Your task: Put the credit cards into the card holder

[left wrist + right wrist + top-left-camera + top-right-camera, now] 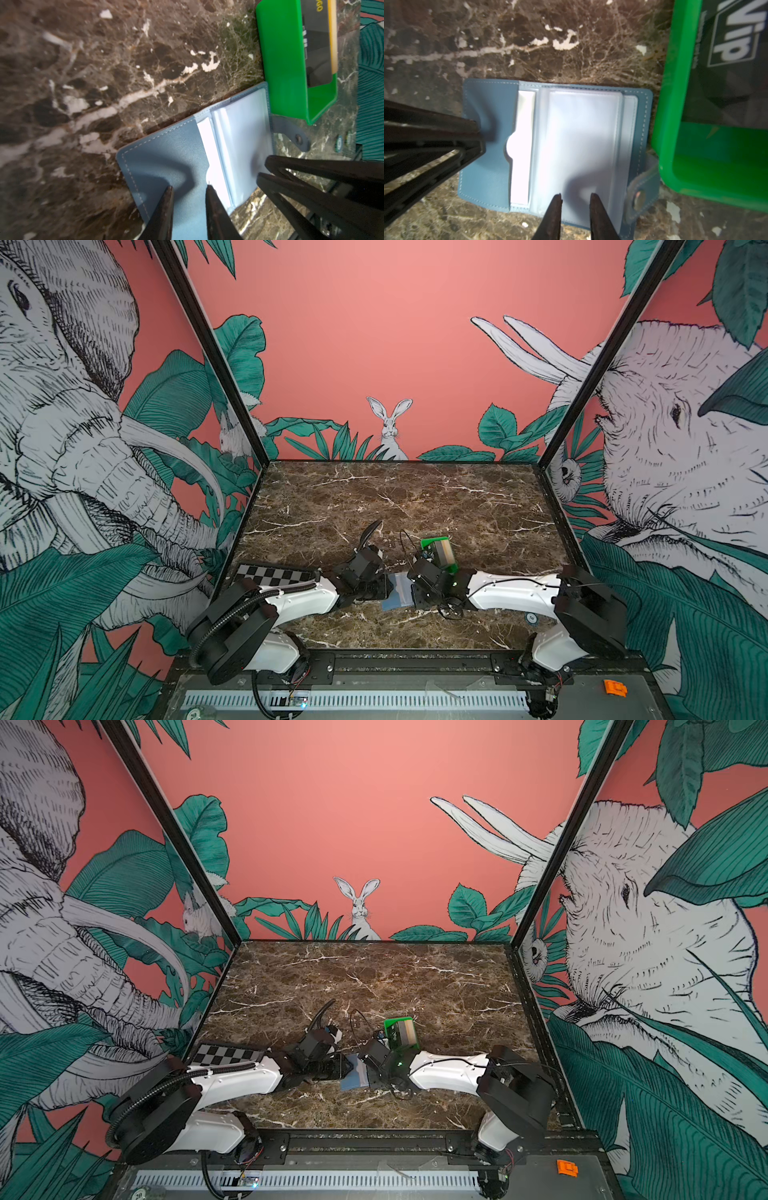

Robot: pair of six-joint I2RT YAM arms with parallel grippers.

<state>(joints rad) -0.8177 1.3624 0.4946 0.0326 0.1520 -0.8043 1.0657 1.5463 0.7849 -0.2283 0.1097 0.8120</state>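
The slate-blue card holder (pixel 397 593) (pixel 355 1075) lies open and flat on the marble table. My left gripper (pixel 189 187) stands narrowly open, its tips on the holder's blue leather flap (pixel 166 149) beside a white insert, with nothing between the jaws. My right gripper (pixel 575 194) is also narrowly open, tips on the clear inner sleeves (pixel 581 135), holding nothing. The credit cards (pixel 442 552) (pixel 402 1032) sit stacked in a green tray just right of the holder. The black VIP card (pixel 733 41) (pixel 318 52) lies on top, with a tan one under it.
The green tray (pixel 432 541) (pixel 675 104) nearly touches the holder's right edge, next to its snap tab (pixel 640 199). A checkerboard plate (pixel 274 574) lies at the table's left, partly under my left arm. Walls enclose three sides.
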